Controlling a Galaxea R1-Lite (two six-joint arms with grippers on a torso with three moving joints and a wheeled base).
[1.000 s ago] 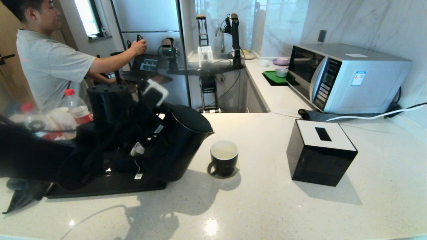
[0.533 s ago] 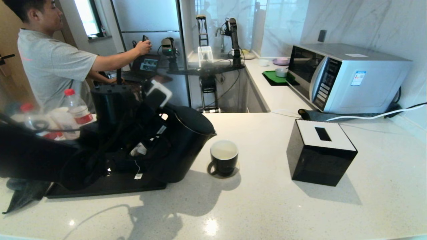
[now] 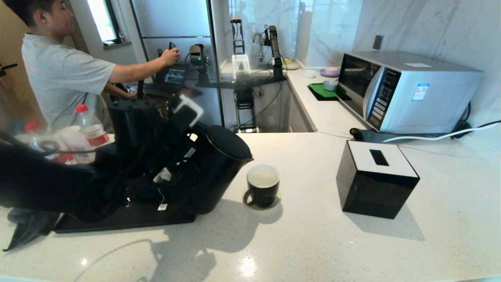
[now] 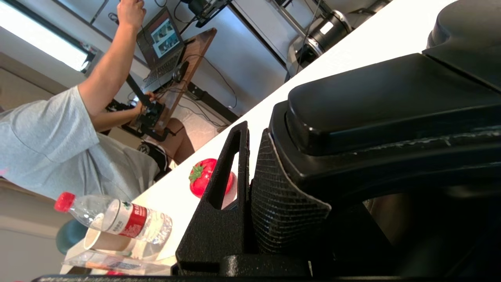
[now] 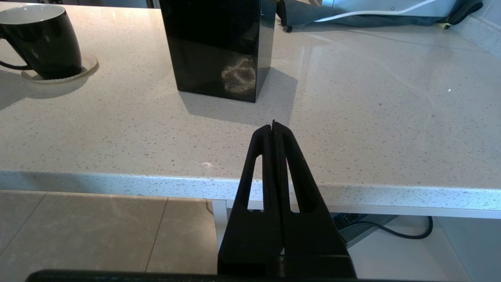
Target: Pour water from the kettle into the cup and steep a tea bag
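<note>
Kettle (image 3: pixel 217 168) left of centre in head view, tilted, spout just beside cup (image 3: pixel 263 184) | left gripper (image 4: pixel 274 188) clamped on its handle | right gripper (image 5: pixel 274 129) pressed together, empty, low off the counter edge | cup holds pale water (image 3: pixel 263 178) | risk: swinging kettle could clip cup or dribble; tea bag (image 3: pixel 161 176) string could snag.

A pale speckled countertop (image 3: pixel 313 243) carries a black tray (image 3: pixel 129 221) at nine o'clock, a coaster (image 3: pixel 278 194) centrally, a black tissue box (image 3: pixel 375 184) at three o'clock.
</note>
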